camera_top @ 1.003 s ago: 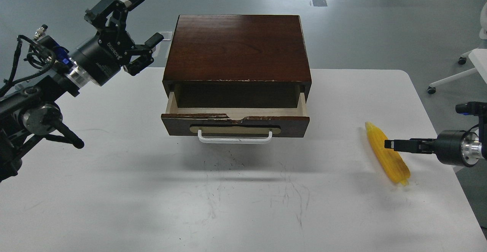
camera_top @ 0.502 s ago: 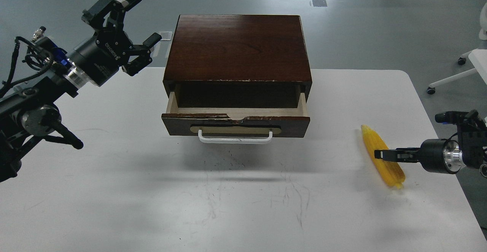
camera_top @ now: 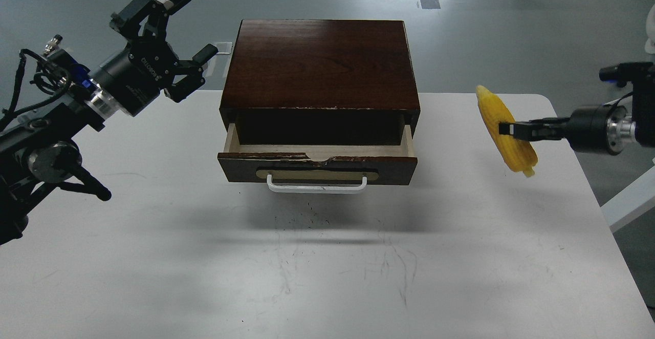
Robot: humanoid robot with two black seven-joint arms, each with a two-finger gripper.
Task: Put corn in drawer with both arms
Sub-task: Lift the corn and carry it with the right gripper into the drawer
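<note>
The yellow corn [camera_top: 504, 129] hangs tilted in the air, well above the table, right of the box. My right gripper [camera_top: 506, 128] is shut on its middle, reaching in from the right. The drawer [camera_top: 317, 169] stands pulled open at the front of the dark wooden box [camera_top: 320, 65], with its white bar handle [camera_top: 316, 185] facing me; its pale wood rim shows, and I see nothing inside. My left gripper [camera_top: 179, 32] is open and empty, held in the air left of the box's back corner.
The white table [camera_top: 327, 257] carries the box at its middle back. The right table edge lies just right of the corn. A white chair base [camera_top: 614, 104] stands on the floor at the far right.
My right gripper has lifted the corn off the table and carried it up and toward the back. The left arm has barely moved. The drawer stays open.
</note>
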